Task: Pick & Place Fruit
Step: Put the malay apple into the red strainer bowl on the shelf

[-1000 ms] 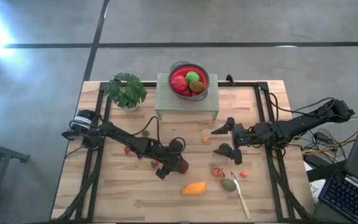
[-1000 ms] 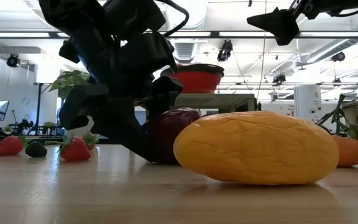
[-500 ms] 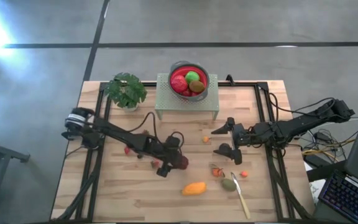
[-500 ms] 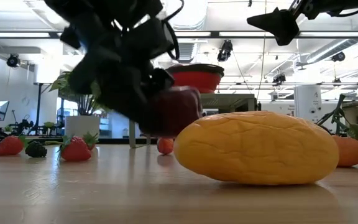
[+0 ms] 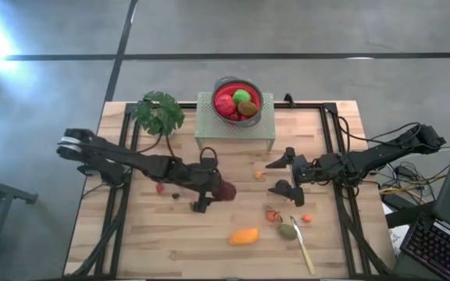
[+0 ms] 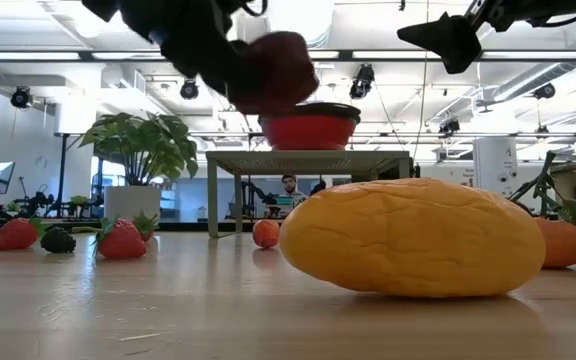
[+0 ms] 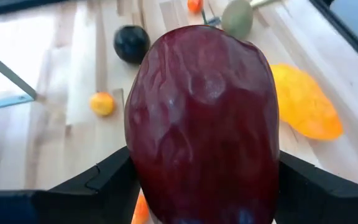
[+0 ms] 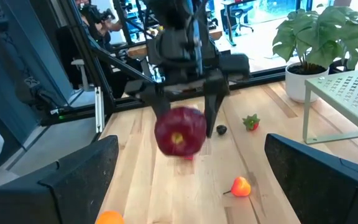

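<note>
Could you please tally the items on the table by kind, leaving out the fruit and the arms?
Potted plant: 1
Bowl: 1
Perforated stand: 1
Pale utensil: 1
Total: 4

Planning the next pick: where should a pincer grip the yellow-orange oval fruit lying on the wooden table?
Grip the yellow-orange oval fruit across its narrow middle, coming straight down from above. It lies flat on its long side, with bare table around it, so the short axis probably gives the fingers the surest hold.
</note>
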`<state>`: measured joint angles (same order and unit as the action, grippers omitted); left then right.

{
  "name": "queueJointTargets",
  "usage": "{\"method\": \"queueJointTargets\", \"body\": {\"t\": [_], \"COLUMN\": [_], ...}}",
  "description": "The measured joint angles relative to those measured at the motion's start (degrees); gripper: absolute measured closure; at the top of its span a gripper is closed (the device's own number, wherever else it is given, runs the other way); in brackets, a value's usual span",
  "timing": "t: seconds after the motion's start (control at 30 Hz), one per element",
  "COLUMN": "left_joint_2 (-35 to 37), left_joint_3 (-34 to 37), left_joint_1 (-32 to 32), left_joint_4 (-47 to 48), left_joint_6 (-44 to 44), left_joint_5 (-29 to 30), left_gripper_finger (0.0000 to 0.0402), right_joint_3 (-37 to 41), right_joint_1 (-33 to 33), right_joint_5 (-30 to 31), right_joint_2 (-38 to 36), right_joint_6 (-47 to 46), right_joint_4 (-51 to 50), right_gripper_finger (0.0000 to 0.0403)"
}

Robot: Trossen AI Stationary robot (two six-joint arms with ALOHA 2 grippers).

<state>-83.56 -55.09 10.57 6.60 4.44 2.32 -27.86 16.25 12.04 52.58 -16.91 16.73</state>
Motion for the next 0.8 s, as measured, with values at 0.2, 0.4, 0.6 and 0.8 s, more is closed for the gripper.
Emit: {"method": "queueJointTargets", "body": {"t": [0.2, 0.4, 0.6, 0.8], "left_joint_2": [2.9, 3.4, 3.4, 3.4], "left_joint_3": [0.0, 0.0, -0.3, -2.3], "left_joint_1": [0.0, 0.0, -0.1, -0.3], "left_joint_4": [0.3, 0.5, 1.0, 1.6], "left_joint_6": [0.0, 0.0, 0.6, 0.6], "left_joint_5": [0.3, 0.5, 3.7, 7.2], "left_gripper_finger": [0.0116, 0.0116, 0.0115, 0.0115], "right_joint_3": [0.0, 0.0, 0.0, 0.0], "right_joint_1": [0.0, 0.0, 0.0, 0.0], "right_joint_5": [0.0, 0.0, 0.0, 0.0], "right_joint_2": [0.0, 0.0, 0.0, 0.0], "right_joint_6": [0.0, -0.1, -1.5, -1.9], "right_joint_4": [0.0, 0.0, 0.2, 0.2], "right_gripper_finger": [0.0003, 0.0003, 0.0003, 0.0003]}}
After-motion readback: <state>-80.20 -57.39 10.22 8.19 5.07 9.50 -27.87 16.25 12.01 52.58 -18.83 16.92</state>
